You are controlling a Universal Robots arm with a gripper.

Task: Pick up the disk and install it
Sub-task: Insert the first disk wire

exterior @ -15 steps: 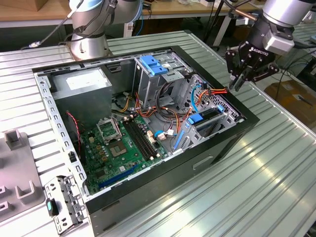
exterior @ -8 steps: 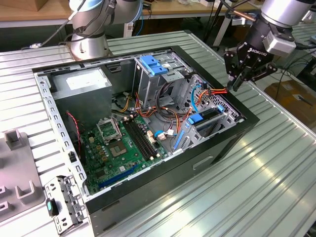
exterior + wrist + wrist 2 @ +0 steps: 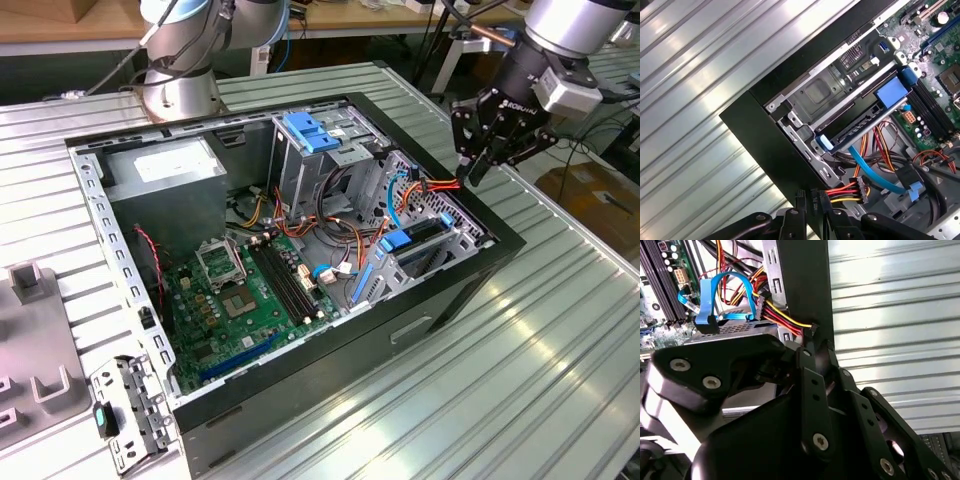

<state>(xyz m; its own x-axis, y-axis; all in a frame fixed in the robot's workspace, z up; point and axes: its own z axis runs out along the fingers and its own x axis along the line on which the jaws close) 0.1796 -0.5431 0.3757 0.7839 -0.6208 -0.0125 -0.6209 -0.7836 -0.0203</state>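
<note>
The ribbed metal surface carries an open black computer case lying on its side. The arm's silver base stands behind the case, and its wrist comes in from the exterior view's right, cut off by the frame edge.

Inside the case lie a grey power supply, whose white label is too small to read, and a green motherboard. There is also a tall metal cage with a blue latch on top.

The disk sits in the low drive bay at the case's corner nearest the gripper. Its blue carrier frame is seen edge-on in the first wrist view, with most of the grey body hidden by the bay's metal plate.

A blue data cable and a bundle of red, yellow and black power wires crowd the space just beside the bay. The wires' end lies right at the fingertips.

The jaws are drawn close together. I cannot tell whether they pinch the wire end.

A loose grey bracket lies on the surface outside the case.
</note>
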